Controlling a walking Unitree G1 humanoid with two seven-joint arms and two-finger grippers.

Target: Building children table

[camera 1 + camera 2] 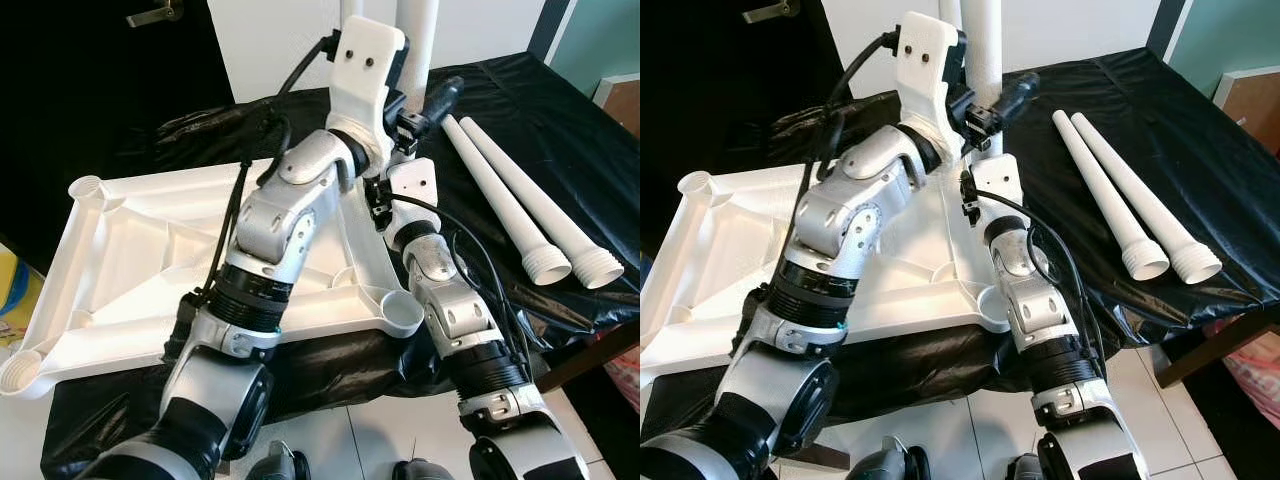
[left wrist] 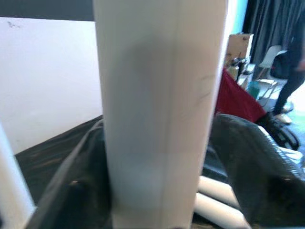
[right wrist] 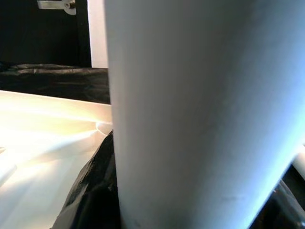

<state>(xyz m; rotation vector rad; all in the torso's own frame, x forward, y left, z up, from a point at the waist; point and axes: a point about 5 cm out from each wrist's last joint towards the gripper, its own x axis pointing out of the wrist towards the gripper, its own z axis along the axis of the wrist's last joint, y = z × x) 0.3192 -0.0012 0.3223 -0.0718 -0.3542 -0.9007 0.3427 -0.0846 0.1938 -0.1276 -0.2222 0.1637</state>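
Tabletop (image 1: 150, 250) lies underside up on black sheeting; both grippers clamp one upright leg (image 1: 418, 40) at its 1 o'clock corner, a second stands beside it, and two loose legs (image 1: 520, 215) lie at 3 o'clock, unfitted.

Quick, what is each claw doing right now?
Left claw: closed around an upright white table leg.
Right claw: around the white leg too; open or shut cannot be told.

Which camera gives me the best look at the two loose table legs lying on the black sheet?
The right eye view: both loose legs lie side by side in full, threaded ends toward the robot. The left eye view shows them too, nearer its edge. The left wrist view catches only a blurred bit of them behind the upright leg.
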